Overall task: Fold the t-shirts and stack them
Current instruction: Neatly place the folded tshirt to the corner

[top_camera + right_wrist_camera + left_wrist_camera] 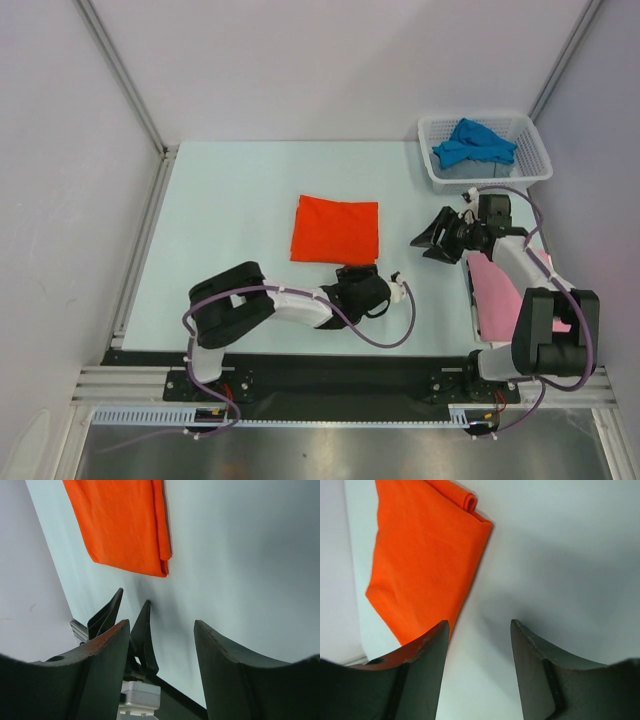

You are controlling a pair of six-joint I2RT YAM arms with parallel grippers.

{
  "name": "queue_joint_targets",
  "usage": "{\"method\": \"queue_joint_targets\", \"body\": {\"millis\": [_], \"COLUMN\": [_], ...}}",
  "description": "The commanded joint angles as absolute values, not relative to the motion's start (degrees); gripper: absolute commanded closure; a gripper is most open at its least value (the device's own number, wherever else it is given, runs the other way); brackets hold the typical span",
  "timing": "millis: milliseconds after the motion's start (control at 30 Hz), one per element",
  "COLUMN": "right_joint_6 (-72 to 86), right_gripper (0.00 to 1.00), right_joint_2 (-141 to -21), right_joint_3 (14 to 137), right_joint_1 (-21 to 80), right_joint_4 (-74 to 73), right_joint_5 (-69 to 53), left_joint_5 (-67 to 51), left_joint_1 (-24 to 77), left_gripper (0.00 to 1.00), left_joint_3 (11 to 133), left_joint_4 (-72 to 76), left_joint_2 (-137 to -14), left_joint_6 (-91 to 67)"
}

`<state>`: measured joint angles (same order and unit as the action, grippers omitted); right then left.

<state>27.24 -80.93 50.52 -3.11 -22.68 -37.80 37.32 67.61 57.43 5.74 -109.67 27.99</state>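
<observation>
Evidently the folded orange-red t-shirt (335, 229) is not on the stack yet, so the left gripper (479, 627) and right gripper (161, 627) both gape empty near it.

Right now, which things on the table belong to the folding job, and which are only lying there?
Belong to the job:
orange-red t-shirt, folded, mid-table
pink t-shirt, flat on the right
blue t-shirt, crumpled in the basket

Only lying there:
white mesh basket, far right corner
</observation>
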Motion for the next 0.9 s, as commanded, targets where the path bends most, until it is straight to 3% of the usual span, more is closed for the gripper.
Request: {"method": "queue_joint_targets", "body": {"millis": [0, 433, 733, 833, 867], "right_joint_6": [28.1, 28.9, 32.2, 33.4, 33.7], "right_gripper": [0.40, 0.39, 0.37, 0.37, 0.37], "right_joint_2": [-77.2, -72.4, -76.4, -77.8, -78.7], "right_joint_3": [48.3, 42.5, 41.0, 41.7, 42.0], "right_joint_1": [-3.6, -5.4, -5.6, -5.6, -5.6], "right_joint_4": [-19.0, -16.6, -11.5, -9.8, -9.2], "right_joint_5": [-38.4, -40.8, -43.1, -43.4, -43.4], "left_joint_5": [38.1, 28.4, 25.0, 25.3, 25.2], "left_joint_1": [67.5, 60.7, 59.7, 59.7, 59.6], "left_gripper": [0.43, 0.56, 0.79, 0.99, 1.00], "left_joint_3": [57.7, 67.3, 70.9, 71.0, 71.0], "left_joint_4": [11.9, 4.4, 2.3, 3.0, 3.1], "left_joint_2": [-112.1, -119.5, -121.7, -121.5, -120.9], "left_joint_6": [34.3, 36.5, 36.5, 36.7, 36.4]}}
